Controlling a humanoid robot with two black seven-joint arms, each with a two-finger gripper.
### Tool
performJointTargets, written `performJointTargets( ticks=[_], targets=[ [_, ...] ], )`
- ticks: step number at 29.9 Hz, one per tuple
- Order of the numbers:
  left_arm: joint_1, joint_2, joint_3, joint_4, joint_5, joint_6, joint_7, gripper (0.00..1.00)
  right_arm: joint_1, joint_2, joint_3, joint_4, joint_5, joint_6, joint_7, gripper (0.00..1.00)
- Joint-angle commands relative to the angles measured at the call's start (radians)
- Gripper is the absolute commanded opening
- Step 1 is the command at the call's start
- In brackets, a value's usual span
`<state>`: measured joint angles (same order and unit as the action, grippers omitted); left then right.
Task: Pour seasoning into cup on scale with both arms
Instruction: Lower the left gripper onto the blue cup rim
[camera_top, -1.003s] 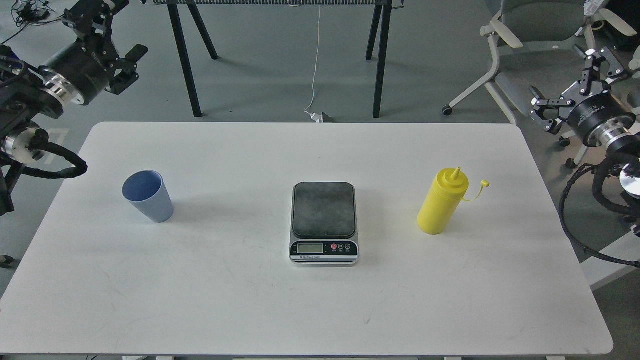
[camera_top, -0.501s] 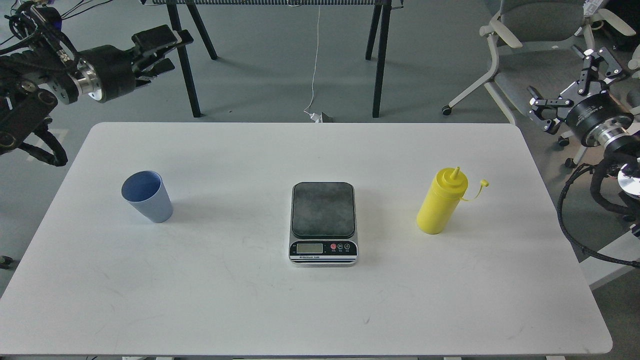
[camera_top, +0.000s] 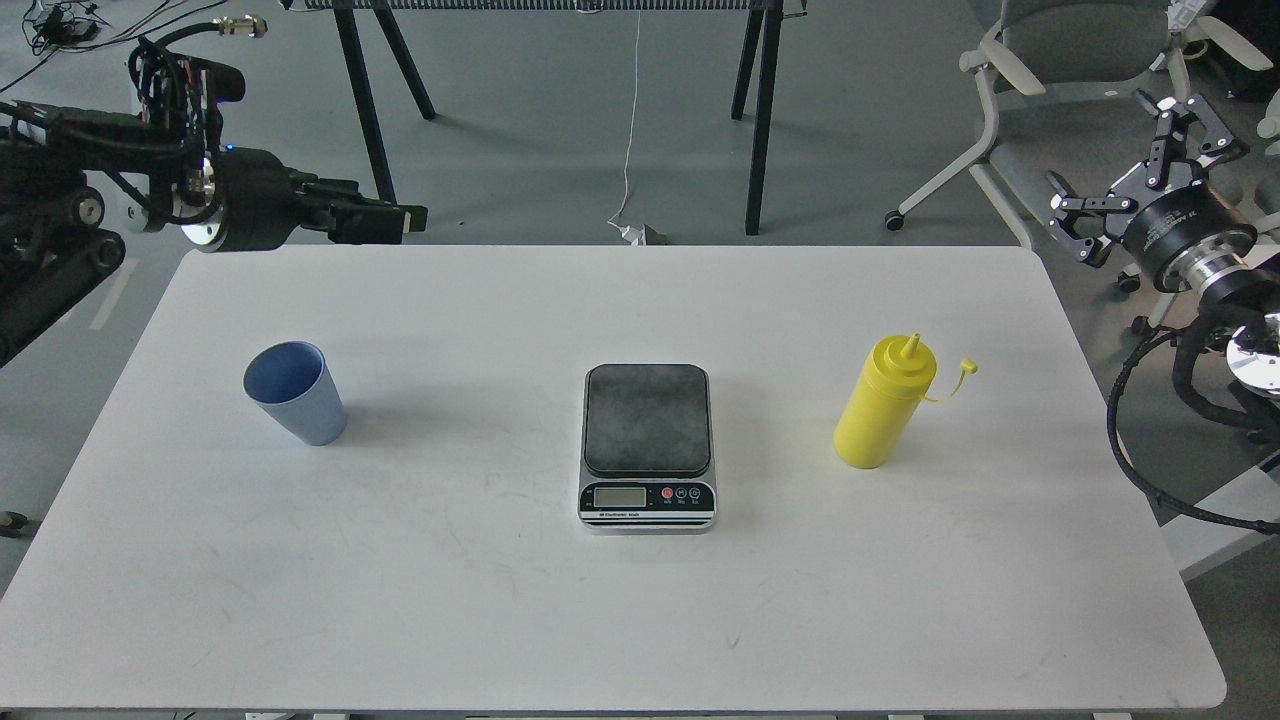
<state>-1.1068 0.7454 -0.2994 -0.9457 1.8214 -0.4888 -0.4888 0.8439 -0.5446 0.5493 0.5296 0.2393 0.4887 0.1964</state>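
The white rectangular surface (camera_top: 420, 600) carries three things, well apart. The small rectangular digital scale (camera_top: 648, 447) with its dark grey plate sits at the centre, plate bare. The yellow plastic squeeze bottle (camera_top: 885, 415) stands upright to the right, its tethered cap hanging off. The light blue tapered plastic cup (camera_top: 295, 392) stands to the left. The left end effector (camera_top: 385, 218) hovers over the far left edge, seen edge-on and empty; I cannot tell whether it is open. The right end effector (camera_top: 1135, 165) hangs beyond the right edge, fingers spread, empty.
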Motion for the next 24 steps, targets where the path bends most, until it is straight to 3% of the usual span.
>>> performJointTargets(
  ticks=[1, 17, 24],
  targets=[
    [-0.010, 0.034, 0.152, -0.002, 0.042, 0.000, 0.000, 1.00, 0.000, 0.000, 0.000, 0.001, 0.000, 0.000, 0.000, 0.99],
    [-0.050, 0.038, 0.282, 0.096, 0.168, 0.000, 0.000, 1.00, -0.005, 0.005, 0.000, 0.000, 0.000, 0.000, 0.002, 0.99],
    [-0.047, -0.049, 0.316, 0.200, 0.161, 0.000, 0.000, 1.00, -0.003, 0.012, 0.000, -0.002, 0.000, 0.000, 0.002, 0.99]
  ],
)
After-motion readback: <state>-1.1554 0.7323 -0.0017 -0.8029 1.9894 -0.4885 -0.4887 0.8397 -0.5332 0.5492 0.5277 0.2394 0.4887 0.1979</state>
